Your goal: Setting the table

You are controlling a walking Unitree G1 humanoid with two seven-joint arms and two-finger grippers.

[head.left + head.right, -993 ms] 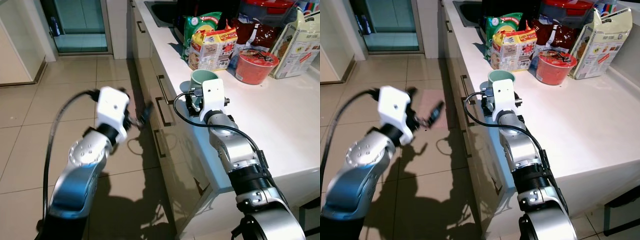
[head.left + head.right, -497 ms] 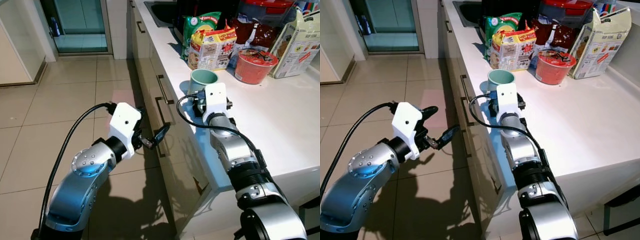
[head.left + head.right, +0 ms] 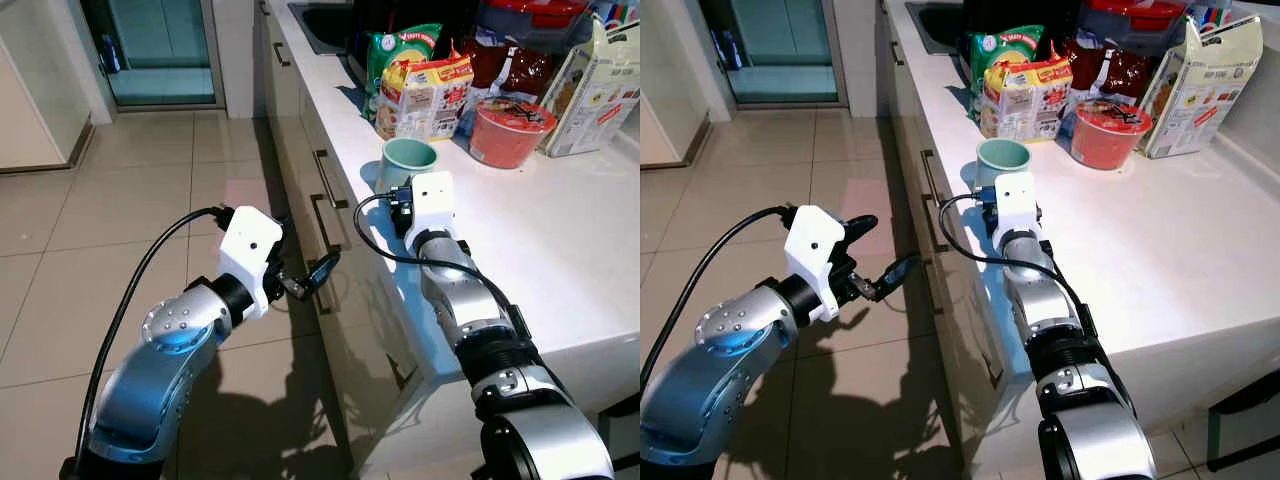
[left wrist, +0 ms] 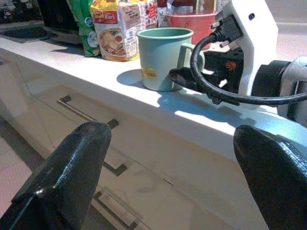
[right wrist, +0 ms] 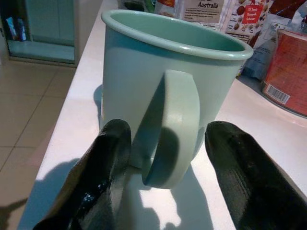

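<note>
Right claw (image 5: 163, 177) straddles mug (image 5: 163, 91) handle; noodle packet (image 3: 425, 95), red bowl (image 3: 505, 130) behind.

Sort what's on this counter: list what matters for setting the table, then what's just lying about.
In play:
green mug
right gripper, fingers open either side of the mug's handle

Lying about:
yellow noodle pack
green snack bag
red noodle bowl
carton

Mug (image 3: 406, 163) near counter (image 3: 560, 230) edge (handle between right fingers (image 5: 110, 163)), packets (image 3: 425, 95) behind, drawers (image 3: 325, 225) below
</note>
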